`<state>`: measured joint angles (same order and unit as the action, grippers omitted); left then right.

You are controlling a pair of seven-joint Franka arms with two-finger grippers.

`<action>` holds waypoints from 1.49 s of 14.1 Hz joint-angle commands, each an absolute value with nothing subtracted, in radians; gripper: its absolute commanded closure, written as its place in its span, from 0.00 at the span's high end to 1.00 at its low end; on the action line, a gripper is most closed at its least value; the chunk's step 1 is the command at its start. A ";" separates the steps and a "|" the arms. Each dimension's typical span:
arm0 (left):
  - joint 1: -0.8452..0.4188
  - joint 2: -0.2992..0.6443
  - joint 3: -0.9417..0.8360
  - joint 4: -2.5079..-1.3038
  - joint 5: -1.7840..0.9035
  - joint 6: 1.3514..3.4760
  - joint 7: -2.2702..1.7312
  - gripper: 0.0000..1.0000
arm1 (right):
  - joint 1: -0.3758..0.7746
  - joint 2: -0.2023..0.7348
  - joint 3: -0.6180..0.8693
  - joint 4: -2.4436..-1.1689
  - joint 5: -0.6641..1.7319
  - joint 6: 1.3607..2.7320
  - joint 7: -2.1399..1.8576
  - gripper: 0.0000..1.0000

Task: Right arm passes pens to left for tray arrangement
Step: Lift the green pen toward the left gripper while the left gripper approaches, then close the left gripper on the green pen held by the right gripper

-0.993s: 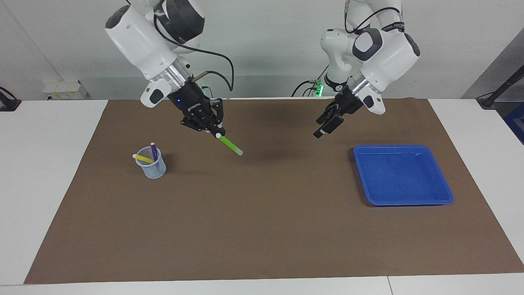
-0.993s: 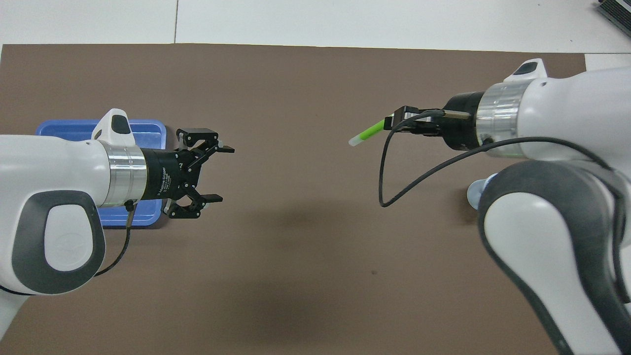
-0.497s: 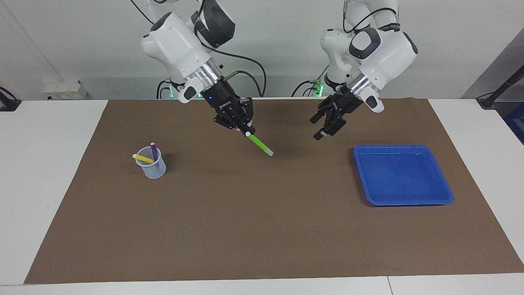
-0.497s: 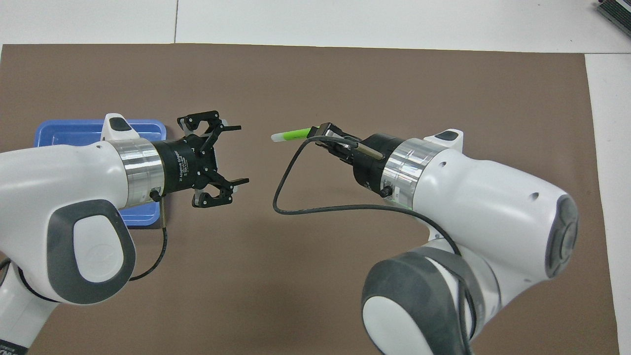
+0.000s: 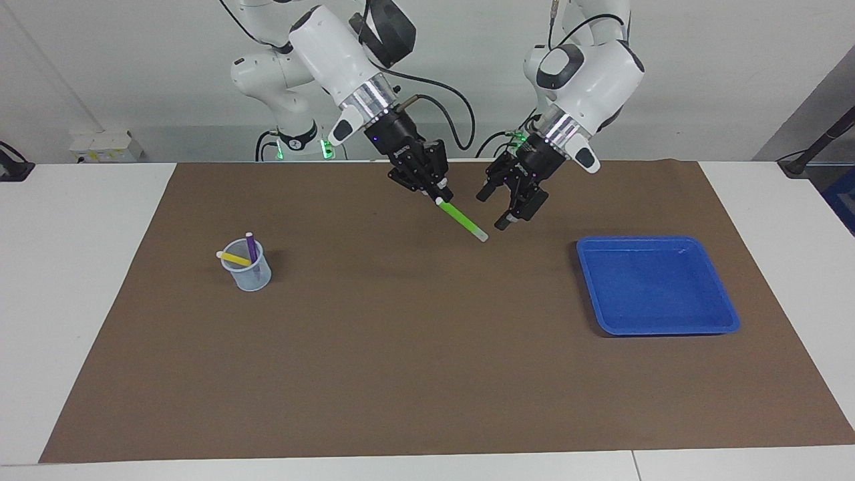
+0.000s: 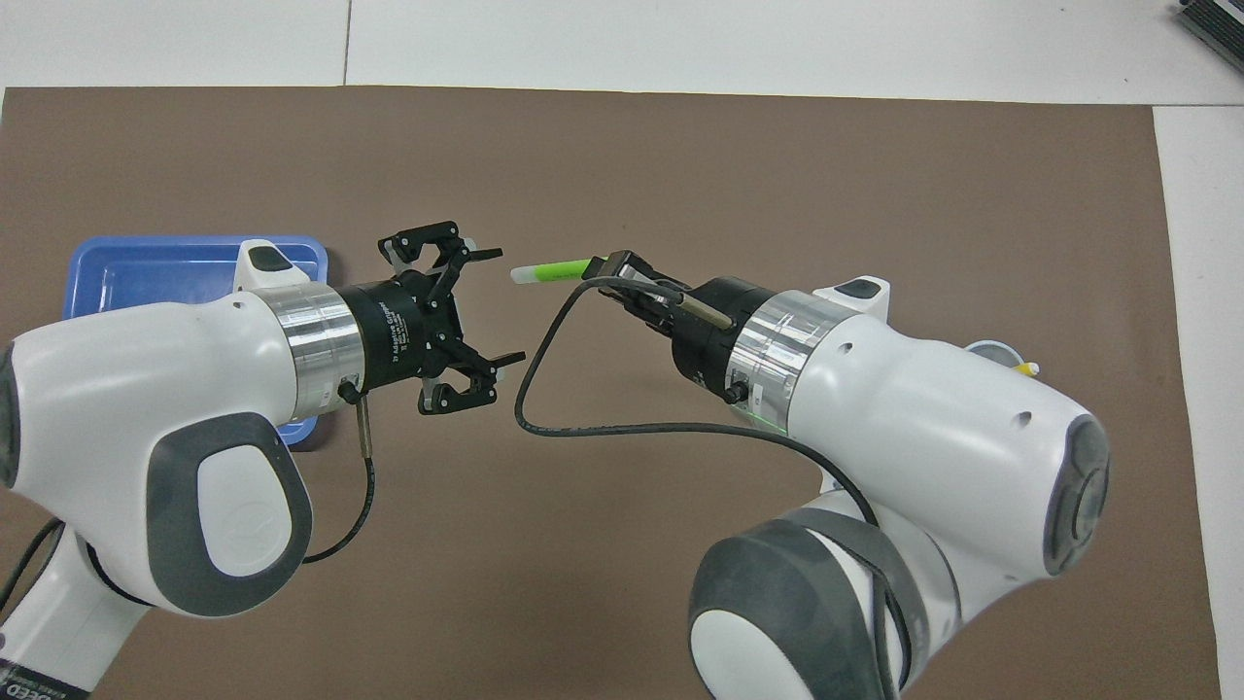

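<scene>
My right gripper is shut on the pale end of a bright green pen, held up over the middle of the mat. The pen's free pale tip points at my left gripper, which hangs open a short gap away and holds nothing. The blue tray lies at the left arm's end with nothing in it. A yellow pen and a purple pen stand in a small pale-blue cup at the right arm's end.
A brown mat covers most of the white table. From overhead the right arm hides most of the cup. A black cable loops below the right wrist.
The right gripper has carried the green pen from near the cup toward the left arm's end of the table. The left gripper has come to meet it, staying open.
</scene>
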<state>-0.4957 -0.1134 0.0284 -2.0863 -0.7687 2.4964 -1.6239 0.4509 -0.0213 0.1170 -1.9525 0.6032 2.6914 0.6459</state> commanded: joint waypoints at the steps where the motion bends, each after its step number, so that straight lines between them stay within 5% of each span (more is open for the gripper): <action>1: -0.546 -0.101 0.040 -2.088 -0.787 2.594 -1.687 0.98 | 0.446 -0.049 0.121 -1.982 0.629 2.704 0.649 0.00; 13: -0.676 -0.081 0.038 -2.086 -0.787 2.749 -1.859 0.90 | 0.456 -0.049 0.123 -1.982 0.629 2.697 0.643 0.00; 16: -0.678 -0.081 0.038 -2.086 -0.785 2.749 -1.850 0.76 | 0.456 -0.049 0.123 -1.982 0.629 2.697 0.643 0.00; 18: -0.678 -0.081 0.038 -2.085 -0.785 2.750 -1.845 0.47 | 0.456 -0.049 0.123 -1.982 0.627 2.698 0.643 0.00; 21: -0.677 -0.081 0.038 -2.085 -0.785 2.750 -1.844 0.23 | 0.456 -0.048 0.123 -1.980 0.627 2.700 0.643 0.00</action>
<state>-0.6603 -0.0843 0.0365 -2.0845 -0.7699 2.7474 -1.8481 0.4530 -0.0250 0.1213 -1.9661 0.6032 2.6903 0.6459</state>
